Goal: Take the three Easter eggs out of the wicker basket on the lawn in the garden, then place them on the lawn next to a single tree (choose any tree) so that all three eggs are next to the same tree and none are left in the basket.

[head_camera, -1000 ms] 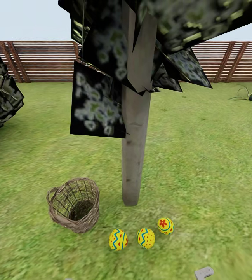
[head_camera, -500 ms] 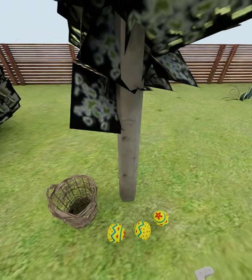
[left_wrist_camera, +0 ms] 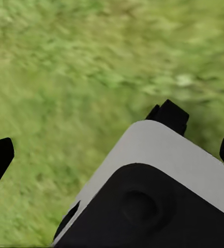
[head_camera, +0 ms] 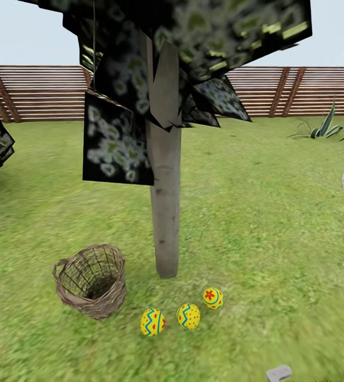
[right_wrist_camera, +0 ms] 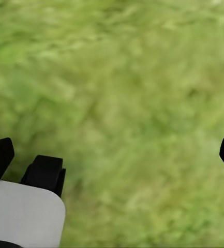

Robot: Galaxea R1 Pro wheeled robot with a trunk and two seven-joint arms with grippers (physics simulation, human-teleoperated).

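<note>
At lower left the wicker basket (head_camera: 90, 281) sits empty on the lawn (head_camera: 278, 223); beside it, the tree (head_camera: 165, 212) and three Easter eggs (head_camera: 188, 316) at lower centre. Versus earlier, everything sits slightly leftward: the camera moved. Both wrist views show each claw, left (left_wrist_camera: 112, 150) and right (right_wrist_camera: 112, 150), spread wide over grass, holding nothing.

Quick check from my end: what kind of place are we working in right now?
A fenced garden, by the look of it: open lawn, a tree in the grass, and a slatted wooden fence along the back. A spiky plant grows near the fence.
</note>
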